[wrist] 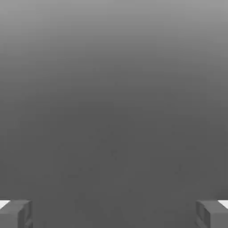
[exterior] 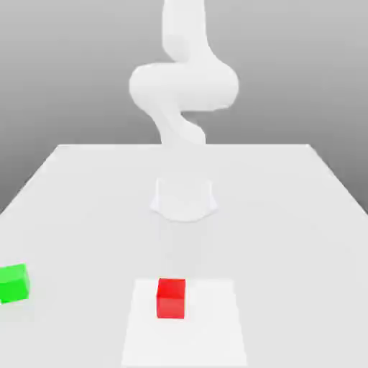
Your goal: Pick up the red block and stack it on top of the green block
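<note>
- The gripper (wrist: 114,213) stood released in the hand view, its two grey fingertips (wrist: 15,213) far apart at opposite edges of the picture, with nothing between them.
- Between the fingertips lay only a plain grey surface, darker low down and lighter higher up.
- In the exterior view the white arm (exterior: 183,86) rose from a round white base (exterior: 184,200) set near the middle of the table (exterior: 287,215), bent over itself and ran up out of the picture.
- The red block (exterior: 171,297) sat flat on the table, in front of the base and nearer the camera, almost in line with it.
- Under the red block lay a paler square patch (exterior: 215,323) of the table top; the block stood in the patch's far half, a little toward the exterior view's left.
- The green block (exterior: 13,283) sat flat on the table at the exterior view's left edge, well apart from the red block and off the pale patch.
- Neither block touched the other or the arm; each stood upright on its own face.
- No containers showed; both blocks rested straight on the table.
- The table was white and smooth, narrowing toward the far side.
- Behind it the backdrop was a plain grey, darker near the table's far edge and lighter toward the top.
</note>
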{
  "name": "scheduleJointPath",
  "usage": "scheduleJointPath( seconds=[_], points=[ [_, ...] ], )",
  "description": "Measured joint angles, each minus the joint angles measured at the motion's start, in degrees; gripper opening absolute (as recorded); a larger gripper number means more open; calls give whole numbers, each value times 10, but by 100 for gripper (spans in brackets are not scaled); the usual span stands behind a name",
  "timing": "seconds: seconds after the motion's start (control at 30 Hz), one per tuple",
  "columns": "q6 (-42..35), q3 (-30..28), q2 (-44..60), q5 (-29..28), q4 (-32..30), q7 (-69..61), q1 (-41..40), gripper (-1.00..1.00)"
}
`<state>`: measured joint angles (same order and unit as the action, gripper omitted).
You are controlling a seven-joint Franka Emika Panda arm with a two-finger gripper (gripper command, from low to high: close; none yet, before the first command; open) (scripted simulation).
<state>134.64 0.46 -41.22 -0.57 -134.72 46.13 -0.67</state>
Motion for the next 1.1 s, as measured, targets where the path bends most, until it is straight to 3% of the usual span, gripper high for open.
scheduleJointPath(
  seconds=[0.37,0.6,0.83,0.87,1.1],
  points=[
    [145,0,239,-24,-144,12,-21,0],
    [234,-9,384,-5,-233,-5,-24,0],
    [351,-6,528,9,-234,-15,-26,0],
    [365,-6,545,9,-232,-15,-26,-100],
    [367,-5,547,7,-231,-14,-26,-100]
  ],
)
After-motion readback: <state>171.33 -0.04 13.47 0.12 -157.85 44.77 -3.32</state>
